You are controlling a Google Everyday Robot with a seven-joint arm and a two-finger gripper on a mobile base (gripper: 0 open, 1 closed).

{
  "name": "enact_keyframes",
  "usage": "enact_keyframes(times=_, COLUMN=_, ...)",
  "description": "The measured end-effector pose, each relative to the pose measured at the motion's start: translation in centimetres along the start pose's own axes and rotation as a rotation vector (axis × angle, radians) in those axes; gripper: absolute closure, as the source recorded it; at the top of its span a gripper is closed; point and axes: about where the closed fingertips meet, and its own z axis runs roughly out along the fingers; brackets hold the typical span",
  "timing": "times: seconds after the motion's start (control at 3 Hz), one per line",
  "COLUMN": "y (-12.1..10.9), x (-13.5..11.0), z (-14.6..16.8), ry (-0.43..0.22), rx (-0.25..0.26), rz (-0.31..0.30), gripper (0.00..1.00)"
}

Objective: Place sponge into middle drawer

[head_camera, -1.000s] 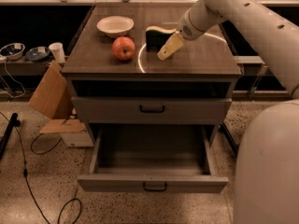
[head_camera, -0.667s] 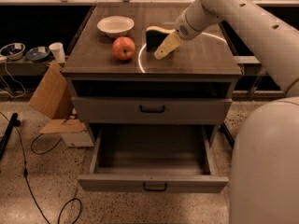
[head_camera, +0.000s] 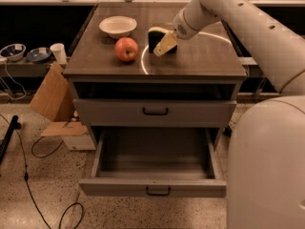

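Camera view: sponge is met by gripper on the far top; whether it is held cannot be told. Carrying it near into the open middle drawer is called for.

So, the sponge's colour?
Sponge: dark green, pale yellow layer, at the gripper on the cabinet; camera view.

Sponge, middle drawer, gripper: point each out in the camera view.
sponge (head_camera: 153, 39): camera view, dark green body, left part.
middle drawer (head_camera: 119, 187): camera view, grey front panel, left of the handle.
gripper (head_camera: 162, 46): camera view, pale tip end, at the sponge.
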Motion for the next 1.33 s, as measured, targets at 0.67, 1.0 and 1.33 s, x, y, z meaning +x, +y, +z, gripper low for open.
enact_keyframes(times=0.67, y=0.4, x=-0.3, z=0.3, ry=-0.018, rx=-0.025, rz=-0.012, gripper=0.72)
enact_keyframes(times=1.0, y=0.5, x=-0.3, z=0.1, ry=-0.024, rx=-0.031, rz=-0.012, gripper=0.95)
enact_keyframes(times=1.33, y=-0.2, x=0.1, z=-2.0, ry=-0.051, rx=-0.02, rz=-0.002, gripper=1.0)
